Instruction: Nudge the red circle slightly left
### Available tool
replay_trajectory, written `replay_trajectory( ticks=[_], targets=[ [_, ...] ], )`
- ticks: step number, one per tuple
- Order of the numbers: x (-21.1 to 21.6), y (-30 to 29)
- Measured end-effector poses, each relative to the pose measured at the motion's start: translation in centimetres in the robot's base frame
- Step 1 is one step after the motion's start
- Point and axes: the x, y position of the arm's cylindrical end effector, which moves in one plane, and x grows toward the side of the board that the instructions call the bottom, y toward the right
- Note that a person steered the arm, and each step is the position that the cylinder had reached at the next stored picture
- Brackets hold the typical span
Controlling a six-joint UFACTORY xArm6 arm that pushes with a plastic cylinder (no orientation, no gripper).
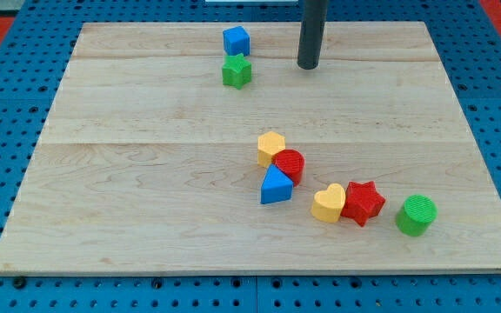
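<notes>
The red circle (290,163) lies near the middle of the wooden board (146,174), touching a yellow hexagon (270,147) at its upper left and a blue triangle (275,186) at its lower left. My tip (308,65) is near the view's top, well above and slightly right of the red circle, touching no block.
A blue cube (236,40) and a green star (237,71) sit at the view's top, left of my tip. A yellow heart (328,203), a red star (362,203) and a green cylinder (417,215) stand in a row at the lower right.
</notes>
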Motion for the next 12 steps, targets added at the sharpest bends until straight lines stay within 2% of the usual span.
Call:
replay_trajectory(
  ticks=[1,3,4,6,7,9,11,12],
  targets=[
    [3.1,1.9],
    [4.6,3.3],
    [7.7,3.3],
    [17.2,7.9],
    [20.0,6.8],
    [20.2,5.0],
    [19.9,0.0],
    [19.9,0.0]
  ],
)
